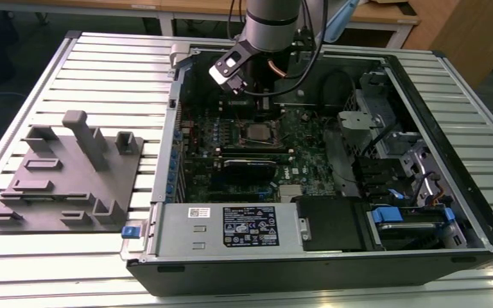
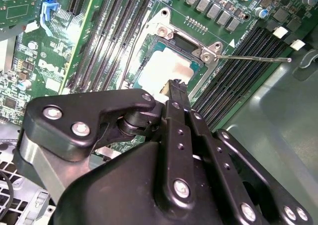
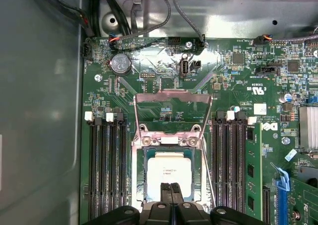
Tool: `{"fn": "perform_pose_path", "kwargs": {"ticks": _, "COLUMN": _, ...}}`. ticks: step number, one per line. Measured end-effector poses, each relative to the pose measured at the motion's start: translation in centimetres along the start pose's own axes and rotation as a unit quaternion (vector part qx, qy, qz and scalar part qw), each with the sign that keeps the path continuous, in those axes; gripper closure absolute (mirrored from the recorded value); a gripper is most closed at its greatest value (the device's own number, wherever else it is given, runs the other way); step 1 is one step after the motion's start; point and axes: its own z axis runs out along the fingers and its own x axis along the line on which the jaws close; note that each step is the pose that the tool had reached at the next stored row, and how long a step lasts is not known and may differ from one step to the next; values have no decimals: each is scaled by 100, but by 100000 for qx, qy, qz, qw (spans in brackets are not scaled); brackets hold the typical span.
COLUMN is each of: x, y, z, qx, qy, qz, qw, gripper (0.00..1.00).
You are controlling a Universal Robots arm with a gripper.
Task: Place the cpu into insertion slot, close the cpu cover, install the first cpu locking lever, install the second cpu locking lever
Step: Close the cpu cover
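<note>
- The cpu [image 3: 172,171] lies flat in the insertion slot [image 3: 148,146], silver-grey top up. It looks seated.
- The gripper [image 3: 171,186] has its fingers pressed together with nothing between them, tips just over the chip's near edge.
- The cpu cover [image 3: 171,97] is swung open beyond the socket; a thin locking lever [image 2: 253,59] juts out unlatched.
- The chip is probably light, rigid and slick, with fragile contacts beneath — best held by opposite edges, without pressing down on it.

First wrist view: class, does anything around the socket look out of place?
The cpu cover is swung open, away from the cpu, which lies square in the insertion slot. Nothing looks damaged.
</note>
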Motion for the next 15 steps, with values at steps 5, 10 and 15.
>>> {"fn": "perform_pose_path", "kwargs": {"ticks": 5, "x": 0, "y": 0, "z": -15, "qx": 0, "qy": 1, "qz": 2, "qw": 100000, "gripper": 90}}
{"fn": "perform_pose_path", "kwargs": {"ticks": 10, "x": 1, "y": 1, "z": -43, "qx": -2, "qy": 2, "qz": 2, "qw": 100000, "gripper": 90}}
{"fn": "perform_pose_path", "kwargs": {"ticks": 15, "x": 1, "y": 2, "z": -67, "qx": -2, "qy": 2, "qz": 3, "qw": 100000, "gripper": 90}}
